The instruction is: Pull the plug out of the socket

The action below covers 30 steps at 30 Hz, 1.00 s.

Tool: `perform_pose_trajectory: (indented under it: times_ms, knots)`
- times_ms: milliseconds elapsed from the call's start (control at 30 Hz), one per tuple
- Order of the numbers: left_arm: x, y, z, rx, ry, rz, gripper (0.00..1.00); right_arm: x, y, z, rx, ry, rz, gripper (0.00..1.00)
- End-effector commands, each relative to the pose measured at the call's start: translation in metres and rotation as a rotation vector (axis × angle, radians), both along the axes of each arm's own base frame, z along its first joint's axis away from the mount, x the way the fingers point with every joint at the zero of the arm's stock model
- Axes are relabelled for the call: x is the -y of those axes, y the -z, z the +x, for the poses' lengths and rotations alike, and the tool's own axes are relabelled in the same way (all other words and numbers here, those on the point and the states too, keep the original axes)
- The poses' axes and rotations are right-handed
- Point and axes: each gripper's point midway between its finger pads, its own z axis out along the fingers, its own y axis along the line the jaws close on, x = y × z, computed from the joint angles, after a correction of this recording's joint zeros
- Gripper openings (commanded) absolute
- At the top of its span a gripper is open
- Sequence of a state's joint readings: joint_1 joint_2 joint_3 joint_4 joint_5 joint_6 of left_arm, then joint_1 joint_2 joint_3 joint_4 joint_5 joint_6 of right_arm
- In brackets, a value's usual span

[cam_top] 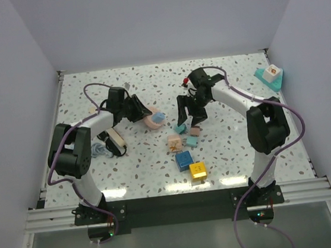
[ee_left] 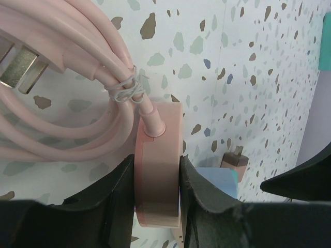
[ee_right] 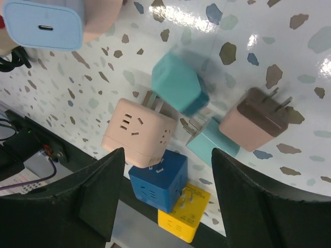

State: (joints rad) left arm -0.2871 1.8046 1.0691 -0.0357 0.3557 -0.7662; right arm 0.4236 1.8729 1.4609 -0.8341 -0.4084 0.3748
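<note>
- The left gripper (cam_top: 142, 113) reaches to mid-table and meets a pink bundle (cam_top: 151, 123) with a light-blue piece on top.
- The socket (cam_top: 115, 136), a pink block on a pink cord, is held in the left gripper, with the plug (cam_top: 120, 147), a teal cube, below the right gripper. Whether it is seated cannot be told.
- The right gripper (cam_top: 189, 121) hangs with its fingers spread over a teal cube (cam_top: 182, 128) and a pink block (cam_top: 194, 131).
- Nearer the arms' bases lie a peach cube (cam_top: 174, 141), a blue cube (cam_top: 184, 159) and a yellow cube (cam_top: 197, 169).
- A teal stand (cam_top: 270, 78) sits in the far right corner.
</note>
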Motion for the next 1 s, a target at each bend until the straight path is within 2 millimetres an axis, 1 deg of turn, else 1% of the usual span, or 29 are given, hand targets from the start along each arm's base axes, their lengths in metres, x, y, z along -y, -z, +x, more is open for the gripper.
perform_pose_trajectory:
  times_ms: [0,133,167,233,267,300,367,400,467,500,600,633,767,833,867,933,967]
  knots:
    - [-0.011,0.012,0.003,0.001,0.001,0.052,0.0,-0.003,-0.014,0.0,0.01,-0.046,-0.001,0.72]
    - [-0.01,0.011,0.003,0.004,0.004,0.05,0.0,-0.006,-0.02,0.001,0.036,-0.048,0.005,0.74]
    - [-0.01,0.01,0.003,0.005,0.006,0.047,0.0,-0.013,-0.031,0.008,0.087,-0.048,0.048,0.74]
    - [-0.01,0.011,0.003,0.007,0.01,0.048,0.0,-0.024,-0.042,0.015,0.119,-0.042,0.1,0.74]
    - [-0.009,0.012,0.002,0.004,0.013,0.045,0.0,-0.03,-0.043,0.021,0.132,-0.047,0.122,0.74]
    - [-0.008,0.01,0.003,0.006,0.014,0.042,0.0,-0.042,-0.051,0.025,0.146,-0.065,0.157,0.74]
    - [-0.007,0.01,0.003,0.005,0.019,0.036,0.0,-0.053,-0.056,0.031,0.159,-0.059,0.186,0.75]
    - [-0.007,0.01,0.003,0.006,0.017,0.036,0.0,-0.063,-0.058,0.038,0.178,-0.062,0.21,0.75]
    - [-0.007,0.009,0.004,0.008,0.016,0.035,0.0,-0.074,-0.06,0.046,0.189,-0.04,0.246,0.75]
    - [-0.007,0.008,0.003,0.009,0.017,0.033,0.0,-0.081,-0.054,0.049,0.174,-0.04,0.249,0.76]
    - [-0.007,0.007,0.003,0.01,0.015,0.033,0.0,-0.093,-0.047,0.055,0.163,-0.03,0.257,0.79]
    - [-0.007,0.007,0.003,0.01,0.015,0.033,0.0,-0.096,-0.037,0.056,0.146,-0.024,0.247,0.79]
    - [-0.007,0.005,0.003,0.011,0.011,0.031,0.0,-0.105,-0.022,0.063,0.135,0.007,0.218,0.79]
    - [-0.007,0.005,0.003,0.012,0.009,0.028,0.0,-0.112,-0.021,0.066,0.14,0.02,0.226,0.8]
    - [-0.007,0.004,0.003,0.011,0.009,0.026,0.0,-0.114,-0.015,0.069,0.138,0.026,0.221,0.8]
    - [-0.006,0.004,0.002,0.01,0.01,0.025,0.0,-0.12,-0.012,0.071,0.136,0.038,0.225,0.78]
    - [-0.006,0.005,0.002,0.008,0.007,0.023,0.0,-0.122,-0.006,0.072,0.13,0.042,0.215,0.78]
